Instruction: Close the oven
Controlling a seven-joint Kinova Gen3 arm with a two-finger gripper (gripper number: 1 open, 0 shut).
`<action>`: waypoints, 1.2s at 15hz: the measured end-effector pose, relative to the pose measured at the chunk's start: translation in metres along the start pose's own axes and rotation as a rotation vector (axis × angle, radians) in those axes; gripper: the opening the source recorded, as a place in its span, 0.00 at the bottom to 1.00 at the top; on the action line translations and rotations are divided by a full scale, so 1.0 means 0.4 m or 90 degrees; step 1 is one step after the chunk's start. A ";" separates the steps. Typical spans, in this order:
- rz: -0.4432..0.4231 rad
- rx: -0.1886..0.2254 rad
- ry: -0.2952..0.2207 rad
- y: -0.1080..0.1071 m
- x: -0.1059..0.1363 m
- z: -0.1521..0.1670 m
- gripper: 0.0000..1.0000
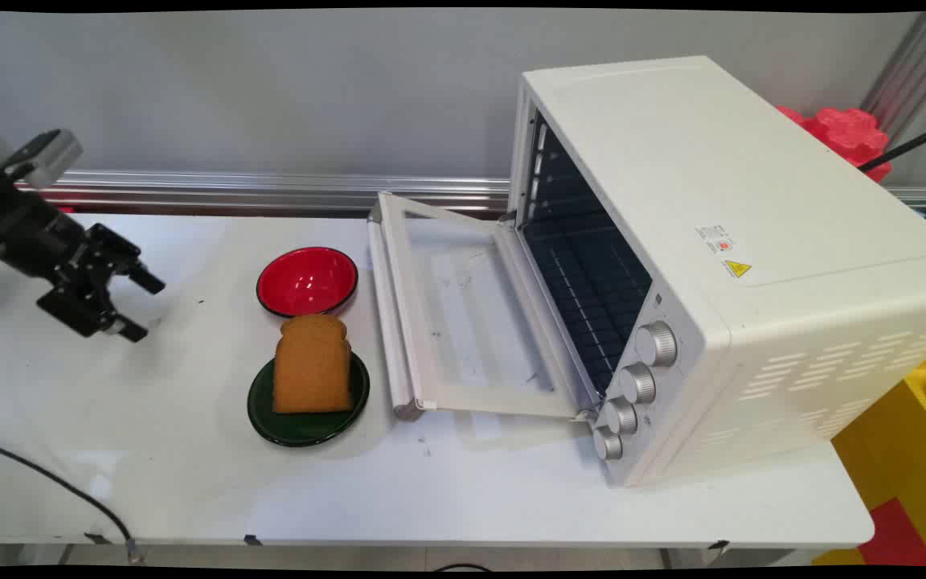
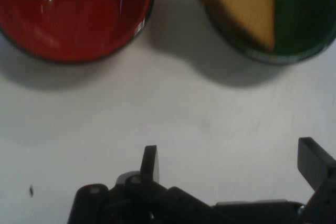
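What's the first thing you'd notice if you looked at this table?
Probably the big white toaster oven on the right, its glass door folded down flat onto the table. Next, the slice of bread on a green plate, beside a red bowl. The open black gripper hovers at the left.

My white table [image 1: 190, 482] bears a white toaster oven [image 1: 720, 265], its door [image 1: 463, 314] lowered flat. Just beside that door's handle stand a red bowl [image 1: 307, 281] and, nearer the camera, a green plate [image 1: 308, 402]. A black cable [image 1: 53, 482] crosses the near edge, well apart from the oven.
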 end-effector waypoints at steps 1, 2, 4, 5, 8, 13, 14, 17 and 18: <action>-0.001 -0.003 0.017 0.003 0.015 -0.002 1.00; -0.002 -0.005 0.030 0.006 0.028 -0.004 1.00; -0.001 -0.009 0.071 0.015 0.069 -0.007 1.00; 0.000 -0.009 0.092 0.019 0.094 -0.008 1.00; 0.000 -0.008 0.126 0.025 0.139 -0.008 1.00; 0.003 -0.006 0.161 0.034 0.198 -0.005 1.00; 0.004 -0.004 0.163 0.034 0.203 -0.004 1.00; 0.002 0.005 0.166 0.032 0.220 -0.005 0.00; -0.001 0.007 0.165 0.032 0.223 -0.005 0.00</action>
